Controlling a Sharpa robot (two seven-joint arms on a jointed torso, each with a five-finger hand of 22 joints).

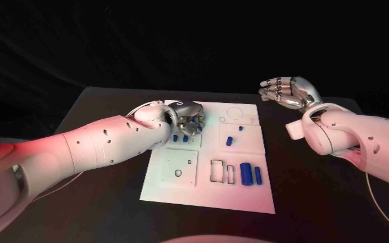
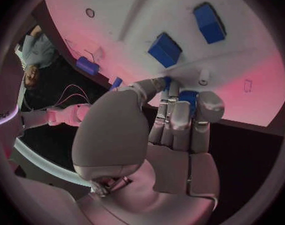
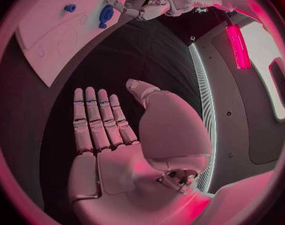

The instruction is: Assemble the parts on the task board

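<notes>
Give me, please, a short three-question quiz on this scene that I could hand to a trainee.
1. True or false: the right hand holds a blue part.
2. Which hand is over the white board? A) left hand B) right hand C) both
3. Fill in: the two long blue parts by the board's near right edge lie ____ each other.

Key:
1. False. In the right wrist view its fingers are spread and hold nothing, out over the black table.
2. A. Its fingertips are down among the blue parts.
3. Beside.
</notes>
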